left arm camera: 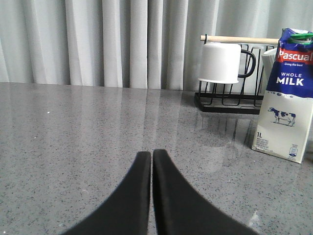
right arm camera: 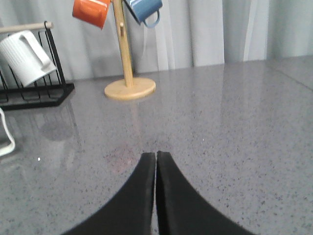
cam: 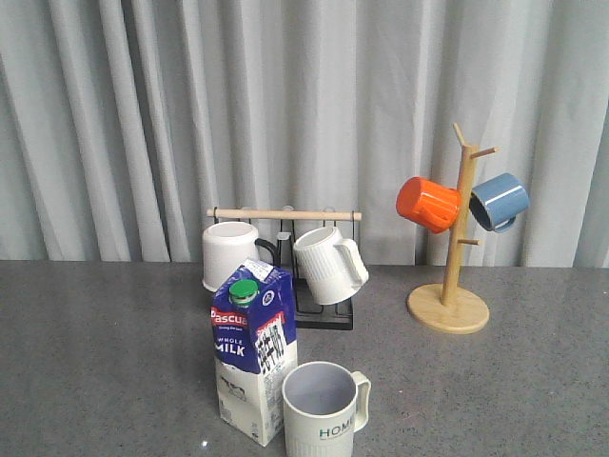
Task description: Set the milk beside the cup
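Note:
The milk (cam: 251, 352), a blue-and-white carton with a green cap, stands upright on the grey table near the front. The cup (cam: 324, 411), a pale grey-green mug lettered "HOME", stands just right of it and slightly nearer, almost touching. The milk also shows in the left wrist view (left arm camera: 287, 93). A sliver of the cup's handle (right arm camera: 6, 137) shows in the right wrist view. My left gripper (left arm camera: 151, 153) is shut and empty, low over bare table, well apart from the milk. My right gripper (right arm camera: 156, 154) is shut and empty over bare table. Neither gripper shows in the front view.
A black wire rack (cam: 319, 309) with a wooden bar holds a plain white mug (cam: 231, 255) and a ribbed white mug (cam: 328, 265) behind the milk. A wooden mug tree (cam: 455, 252) at back right carries an orange mug (cam: 428, 204) and a blue mug (cam: 499, 201). Grey curtains hang behind.

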